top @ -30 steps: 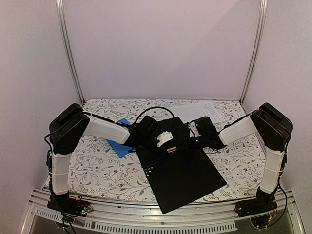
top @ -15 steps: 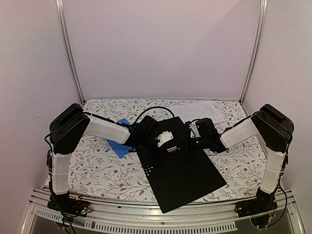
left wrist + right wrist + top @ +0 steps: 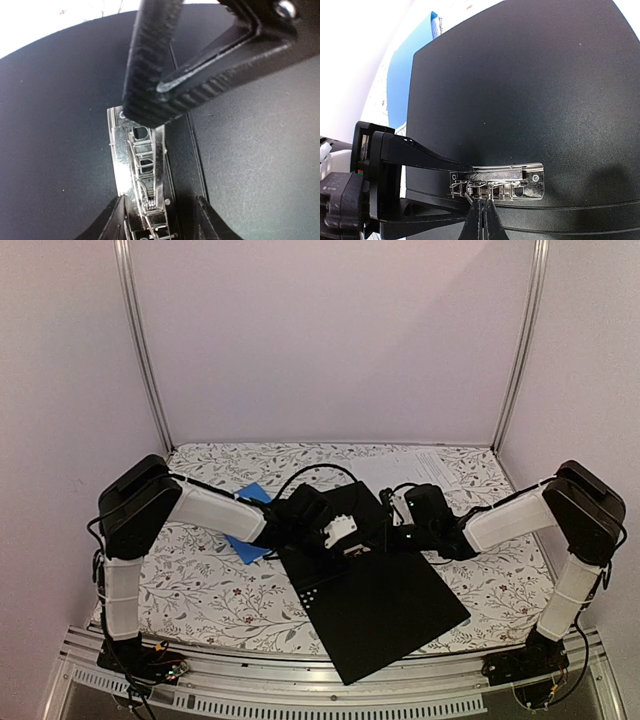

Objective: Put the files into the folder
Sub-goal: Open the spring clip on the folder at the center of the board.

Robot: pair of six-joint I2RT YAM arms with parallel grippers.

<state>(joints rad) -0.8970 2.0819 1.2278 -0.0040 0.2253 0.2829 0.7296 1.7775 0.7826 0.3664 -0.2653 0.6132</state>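
Observation:
The folder (image 3: 385,600) lies open in the middle of the table, black inside up. Its metal clip (image 3: 140,165) sits near the spine. My left gripper (image 3: 159,200) is open, one finger on each side of the clip's near end. My right gripper (image 3: 481,206) is shut, and its tips touch the clip (image 3: 497,182) at the spring side. In the left wrist view the right gripper's closed fingers (image 3: 150,65) come down onto the clip's far end. In the top view the left gripper (image 3: 355,543) and the right gripper (image 3: 388,530) meet over the clip. The files (image 3: 420,468) lie at the back right.
A smaller plain blue folder (image 3: 250,530) lies left of the open one, partly under my left arm; it also shows at the upper left as the blue folder (image 3: 402,85). The flowered tablecloth (image 3: 200,590) covers the table. Metal posts (image 3: 140,350) stand at the back corners.
My left gripper's jaws have opened wider around the clip. The right arm's elbow has moved outward to the right, and the folder has shifted slightly.

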